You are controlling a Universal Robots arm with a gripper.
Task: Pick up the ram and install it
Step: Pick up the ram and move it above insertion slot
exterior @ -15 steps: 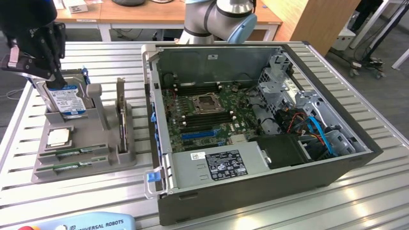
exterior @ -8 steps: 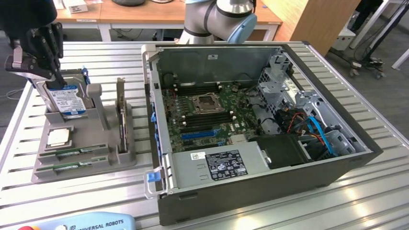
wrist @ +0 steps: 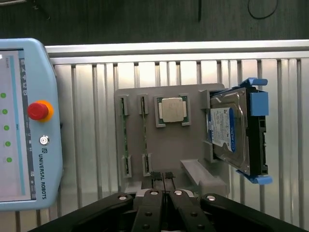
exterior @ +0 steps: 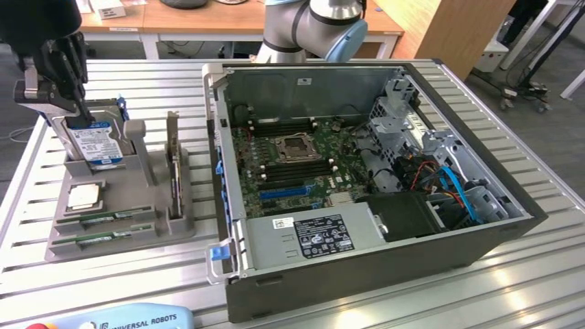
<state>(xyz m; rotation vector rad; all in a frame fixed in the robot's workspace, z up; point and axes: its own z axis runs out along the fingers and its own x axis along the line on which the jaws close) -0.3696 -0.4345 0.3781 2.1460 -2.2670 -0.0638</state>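
The slatted table [exterior: 530, 274] looks like brushed, softly shining aluminium, the holder [exterior: 137, 236] at nine o'clock of the dark matt-painted metal case [exterior: 366, 281] is dull grey plastic, the ram [exterior: 114, 216] is matt green circuit board, and the hard drive [wrist: 229, 130] is bright bare metal.

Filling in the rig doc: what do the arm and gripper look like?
Silver-grey tubular arm with a light-blue joint cap. Black linkage gripper with silver screw heads and ribbed black fingertip pads.
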